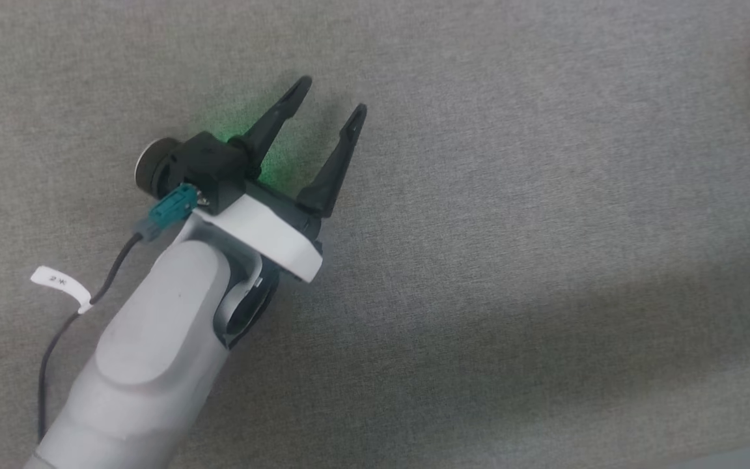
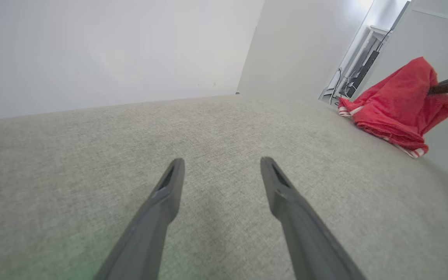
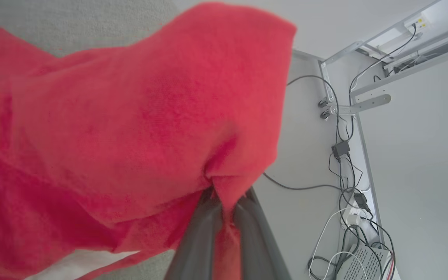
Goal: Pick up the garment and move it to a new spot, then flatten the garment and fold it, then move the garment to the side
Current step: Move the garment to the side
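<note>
Grey woven fabric surface (image 1: 479,273), the red garment (image 2: 395,105) partly on its far right edge.

The left arm comes in from the lower left of the head view, its pale forearm (image 1: 147,352) rising to a white wrist bracket (image 1: 264,234). The left hand (image 1: 331,96) points up and slightly rightward, well apart from the garment (image 3: 130,116), which is off to its right. Its two dark fingers (image 1: 333,163) are spread wide with nothing between them. The right hand (image 3: 228,194) is at the garment itself, its fingers (image 3: 198,237) pinched together on a fold of the red cloth that drapes beyond their tips.
</note>
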Motion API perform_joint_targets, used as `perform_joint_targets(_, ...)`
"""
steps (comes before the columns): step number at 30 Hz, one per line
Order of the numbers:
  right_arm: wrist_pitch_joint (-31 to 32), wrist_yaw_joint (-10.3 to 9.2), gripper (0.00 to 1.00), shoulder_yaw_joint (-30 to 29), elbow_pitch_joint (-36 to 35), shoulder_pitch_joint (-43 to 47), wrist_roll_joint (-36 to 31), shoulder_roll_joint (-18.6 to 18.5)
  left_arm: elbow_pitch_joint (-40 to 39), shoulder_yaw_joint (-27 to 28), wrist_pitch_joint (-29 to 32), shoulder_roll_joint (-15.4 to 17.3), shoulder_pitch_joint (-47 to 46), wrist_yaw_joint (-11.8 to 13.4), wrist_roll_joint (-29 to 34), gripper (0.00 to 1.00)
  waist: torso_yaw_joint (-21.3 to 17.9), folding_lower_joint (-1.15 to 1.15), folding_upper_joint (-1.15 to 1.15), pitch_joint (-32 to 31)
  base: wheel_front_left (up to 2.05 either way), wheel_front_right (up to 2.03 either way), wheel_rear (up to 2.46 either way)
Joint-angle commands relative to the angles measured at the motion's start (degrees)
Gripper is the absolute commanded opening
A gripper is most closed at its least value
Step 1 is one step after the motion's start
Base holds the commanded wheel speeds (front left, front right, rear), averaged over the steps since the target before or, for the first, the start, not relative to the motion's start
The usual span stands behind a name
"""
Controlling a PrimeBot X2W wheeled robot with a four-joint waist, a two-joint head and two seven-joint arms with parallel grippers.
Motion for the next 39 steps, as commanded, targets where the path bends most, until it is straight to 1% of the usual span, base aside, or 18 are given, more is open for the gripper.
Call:
perform_joint_targets(1, -0.9, -0.11, 0.0, 0.3, 1.1, -0.8, -0.6, 0.8, 0.6, -0.4, -0.2, -0.1, -0.6, -0.1, -0.5, 1.0, 0.3, 0.0, 0.0, 0.7, 0.0, 0.0, 0.0)
perform_joint_targets(7, -3.4, -0.1, 0.0, 0.3, 6.8, -1.9, -1.5, 4.0, 1.3, -2.0, -0.2, 0.2, -2.5, -0.1, -1.2, 1.0, 1.5, 0.0, 0.0, 2.2, 0.0, 0.0, 0.0)
perform_joint_targets(8, -3.7, -0.1, 0.05, 0.3, 7.8, -2.0, -1.6, 4.5, 1.5, -2.1, -0.1, 0.2, -2.7, -0.1, -1.4, 1.0, 1.8, 0.0, 0.0, 2.3, 0.0, 0.0, 0.0)
perform_joint_targets(9, -4.1, -0.1, 0.22, 0.3, 8.5, -2.1, -1.8, 4.9, 1.6, -2.1, -0.1, 0.4, -2.8, -0.1, -1.5, 1.0, 1.9, 0.0, 0.0, 2.3, 0.0, 0.0, 0.0)
perform_joint_targets(10, -4.5, -0.1, 0.44, 0.2, 9.4, -2.5, -1.9, 5.4, 1.6, -2.0, -0.1, 0.6, -2.9, -0.1, -1.6, 1.0, 2.1, 0.0, 0.0, 2.4, 0.0, 0.0, 0.0)
perform_joint_targets(11, -4.9, -0.1, 0.98, 0.3, 10.0, -2.8, -2.2, 5.7, 1.6, -1.8, -0.1, 0.8, -2.8, 0.0, -1.7, 1.0, 2.1, 0.0, 0.0, 2.4, 0.0, 0.0, 0.0)
perform_joint_targets(12, -5.2, -0.1, 1.0, 0.3, 10.6, -3.1, -2.4, 6.1, 1.7, -1.6, -0.1, 1.1, -2.8, 0.0, -1.6, 1.0, 2.2, 0.0, 0.0, 2.3, 0.0, 0.0, 0.0)
perform_joint_targets(14, -5.9, -0.1, 1.0, 0.3, 11.5, -3.8, -2.8, 6.8, 1.6, -1.1, -0.1, 1.5, -2.5, 0.0, -1.8, 1.0, 2.2, 0.0, 0.0, 2.1, 0.0, 0.0, 0.0)
perform_joint_targets(19, -6.4, -0.1, 1.0, 0.3, 13.2, -5.0, -3.0, 7.4, 0.8, 0.1, -0.1, 1.2, -0.8, 0.0, -2.2, 1.0, 2.1, 0.0, 0.0, 0.7, 0.0, 0.0, 0.0)
perform_joint_targets(23, -7.1, -0.11, 1.0, 0.8, 13.2, -5.6, -3.0, 8.0, 0.1, 1.6, -0.1, 1.8, 0.4, 0.0, -2.4, 1.0, 1.9, 0.0, 0.0, -1.2, 0.0, 0.0, 0.0)
perform_joint_targets(29, -8.4, -0.11, 1.0, 0.7, 14.5, -6.0, -2.9, 9.2, -1.8, 5.1, -0.1, 1.6, 4.7, -0.1, -1.5, 1.0, 2.2, 0.0, 0.0, -5.1, 0.0, 0.0, 0.0)
perform_joint_targets(35, -10.2, -0.11, 1.0, 1.0, 13.8, -4.4, -1.4, 10.9, -2.8, 8.2, -0.1, 1.6, 8.6, -0.1, -1.3, 1.0, 3.2, 0.0, 0.0, -8.6, 0.0, 0.0, 0.0)
perform_joint_targets(39, -12.3, -0.1, 1.0, 0.8, 12.8, -2.9, 0.3, 12.6, -3.4, 10.5, -0.2, 1.6, 11.4, -0.1, -1.0, 1.0, 4.0, 0.0, 0.0, -11.4, 0.0, 0.0, 0.0)
